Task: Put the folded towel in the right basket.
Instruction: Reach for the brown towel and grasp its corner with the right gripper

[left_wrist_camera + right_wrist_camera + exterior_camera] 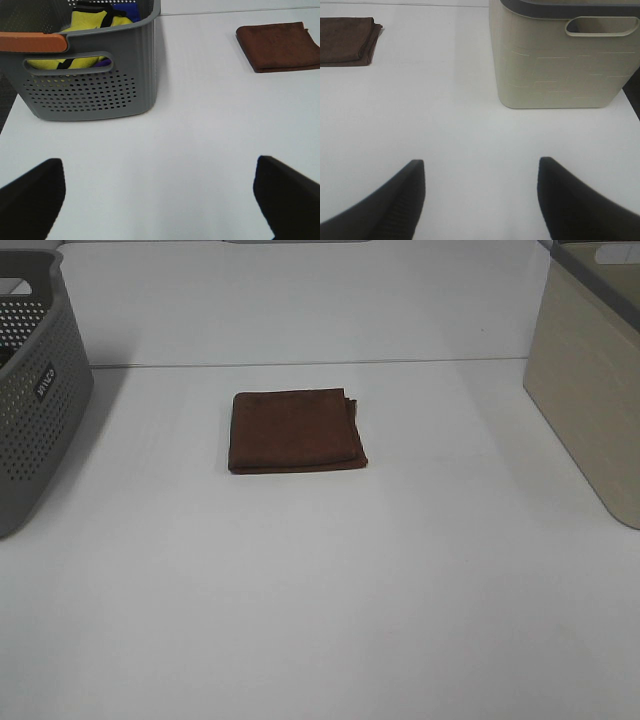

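Towel (296,430) lies flat mid table (320,620), well apart from both baskets. I judge nothing done yet: grab, carry and drop are all left. It's brown, soft cloth, a folded square. Right basket (590,390) is smooth beige plastic; left basket (35,390) is grey and perforated. Left gripper (157,162) is spread wide and right gripper (481,161) is part open, both empty.

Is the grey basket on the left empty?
No, the left wrist view shows yellow items lying inside the grey basket.
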Robot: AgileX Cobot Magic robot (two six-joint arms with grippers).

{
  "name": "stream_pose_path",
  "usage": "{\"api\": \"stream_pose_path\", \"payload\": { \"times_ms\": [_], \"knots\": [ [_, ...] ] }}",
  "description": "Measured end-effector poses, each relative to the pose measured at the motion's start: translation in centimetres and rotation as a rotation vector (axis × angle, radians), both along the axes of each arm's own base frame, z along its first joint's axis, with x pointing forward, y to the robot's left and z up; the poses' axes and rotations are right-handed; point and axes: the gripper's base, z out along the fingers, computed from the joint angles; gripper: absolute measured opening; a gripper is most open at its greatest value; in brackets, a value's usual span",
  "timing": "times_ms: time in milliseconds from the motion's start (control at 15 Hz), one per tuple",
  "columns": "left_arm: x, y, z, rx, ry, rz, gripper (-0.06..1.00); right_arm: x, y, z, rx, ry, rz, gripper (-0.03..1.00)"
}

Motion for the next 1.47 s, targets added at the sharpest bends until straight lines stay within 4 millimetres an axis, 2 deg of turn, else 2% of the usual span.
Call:
{"api": "stream_pose_path", "payload": {
  "times_ms": [1133,1267,1467],
  "knots": [
    [0.0,0.0,0.0,0.000,0.000,0.000,0.97,0.1,0.0,0.1,0.003,-0.001,0.002,0.62],
    [0.0,0.0,0.0,0.000,0.000,0.000,0.97,1.2,0.1,1.0,0.010,0.010,0.003,0.62],
    [0.0,0.0,0.0,0.000,0.000,0.000,0.97,4.6,0.2,3.3,0.031,0.031,0.006,0.62]
  ]
}}
